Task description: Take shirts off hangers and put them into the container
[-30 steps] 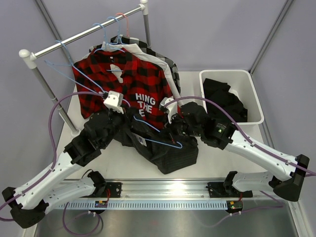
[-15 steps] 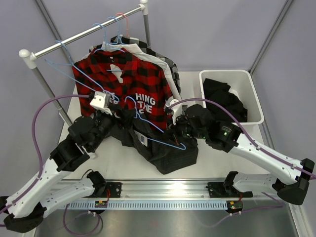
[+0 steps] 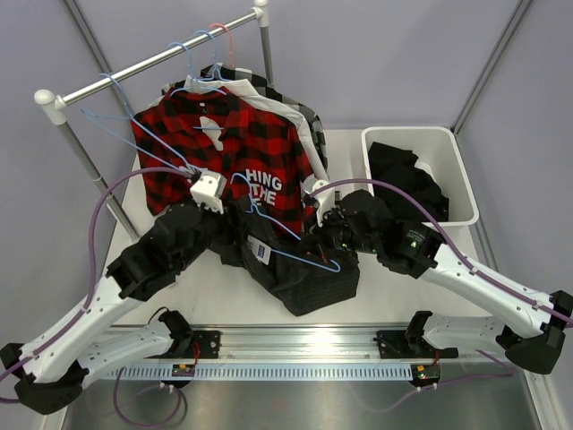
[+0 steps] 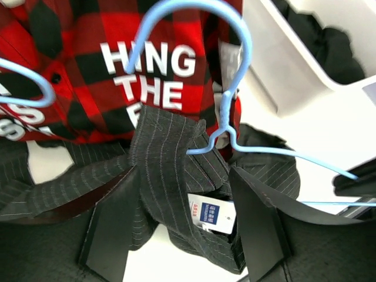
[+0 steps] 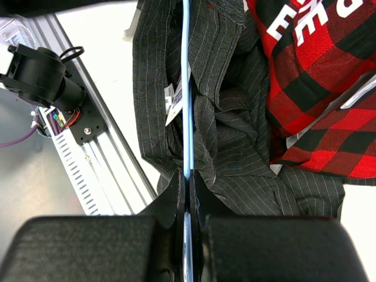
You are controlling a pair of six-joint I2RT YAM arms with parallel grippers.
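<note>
Two white-shelled arms (image 3: 89, 313) with black joints, purple cables (image 3: 94, 224) looping off each, white wrist camera block (image 3: 208, 190), left gripper (image 4: 185, 170) with black wedge fingers (image 4: 111, 229), silver base rail (image 3: 304, 345).

Metal clothes rail (image 3: 152, 61) (white-capped ends) stands on white table (image 3: 233, 305).

Jaws of left gripper (image 4: 183, 176), nearly shut a second ago, now stand apart, straddling a raised fold of the pinstriped shirt (image 4: 161, 153). Left arm swung out left, then came back right to the shirt. Hook of blue hanger (image 3: 288, 254) lifted farther. Its near end shifted slightly right with right gripper (image 3: 324, 240).
</note>
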